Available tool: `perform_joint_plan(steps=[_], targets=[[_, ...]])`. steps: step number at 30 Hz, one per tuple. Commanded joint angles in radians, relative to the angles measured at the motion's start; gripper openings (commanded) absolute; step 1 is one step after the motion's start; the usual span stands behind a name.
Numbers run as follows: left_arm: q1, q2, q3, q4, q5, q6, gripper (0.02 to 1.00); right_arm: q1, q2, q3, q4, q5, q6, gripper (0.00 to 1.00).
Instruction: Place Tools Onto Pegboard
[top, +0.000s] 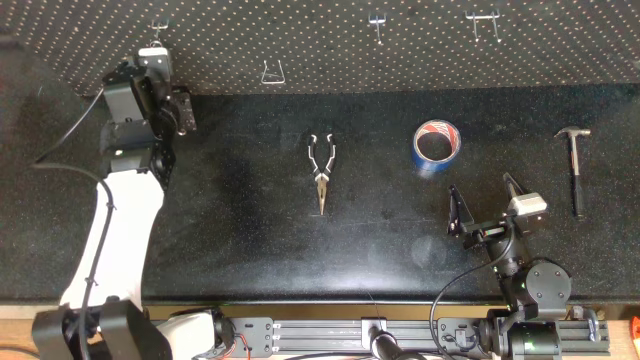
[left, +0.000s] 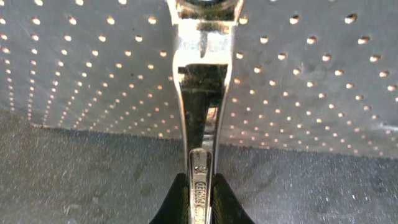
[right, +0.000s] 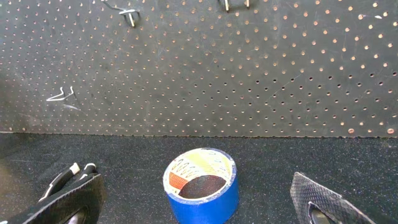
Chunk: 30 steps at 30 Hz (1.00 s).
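Now our left hand (left: 200, 190) clamps a wrench (left: 202, 93) at the far-left pegboard (left: 311, 93); our right hand (top: 486, 202) stands apart near the tape (right: 201, 183).

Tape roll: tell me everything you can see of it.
The tape roll is a wide ring with a blue outer wall and a pale inner face bearing reddish print. It stands on one flat end, hole up, on the black table in front of the pegboard, between the pliers and the hammer. The right tool is open and faces it, apart. Only the table touches it.
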Motion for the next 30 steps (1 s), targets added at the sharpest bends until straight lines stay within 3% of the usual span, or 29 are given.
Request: perform_joint_plan(steps=[1, 2, 3, 9, 12, 18, 19, 21, 23, 26, 28, 30], targets=[[0.008, 0.046, 0.056, 0.052, 0.006, 0.016, 0.441, 0.006, -0.007, -0.004, -0.002, -0.010, 0.011, 0.976], [0.008, 0.051, 0.066, 0.056, 0.006, 0.016, 0.814, 0.006, -0.007, -0.004, -0.002, -0.010, 0.011, 0.976], [0.008, 0.051, 0.070, 0.056, -0.001, 0.016, 0.996, 0.006, -0.007, -0.004, -0.002, -0.010, 0.011, 0.978], [0.007, -0.084, 0.072, -0.174, -0.059, 0.016, 0.996, 0.006, -0.007, -0.004, -0.002, -0.010, 0.011, 0.976], [-0.008, -0.235, 0.072, -0.481, 0.074, 0.011, 0.996, 0.006, -0.007, -0.004, -0.002, -0.010, 0.011, 0.976], [-0.013, -0.303, 0.072, -0.566, 0.039, 0.012, 0.996, 0.006, -0.007, -0.004, -0.002, -0.010, 0.011, 0.976], [-0.013, -0.297, 0.072, -0.571, 0.071, 0.002, 0.996, 0.006, -0.007, -0.004, -0.002, -0.010, 0.011, 0.976], [-0.033, -0.296, 0.072, -0.621, 0.157, -0.141, 0.998, 0.006, -0.007, -0.004, -0.002, -0.010, 0.011, 0.976], [-0.151, -0.286, 0.072, -0.783, 0.066, -0.454, 0.998, 0.006, -0.007, -0.004, -0.002, -0.010, 0.011, 0.976], [-0.396, -0.172, 0.072, -0.962, 0.071, -0.668, 0.998, 0.006, -0.007, -0.004, -0.002, -0.010, 0.011, 0.976], [-0.549, -0.029, 0.081, -0.948, 0.087, -0.776, 0.998, 0.006, -0.007, -0.004, -0.002, -0.010, 0.011, 0.976], [-0.625, 0.090, 0.130, -0.909, 0.098, -0.777, 0.998, 0.006, -0.007, -0.004, -0.002, -0.010, 0.011, 0.976]])
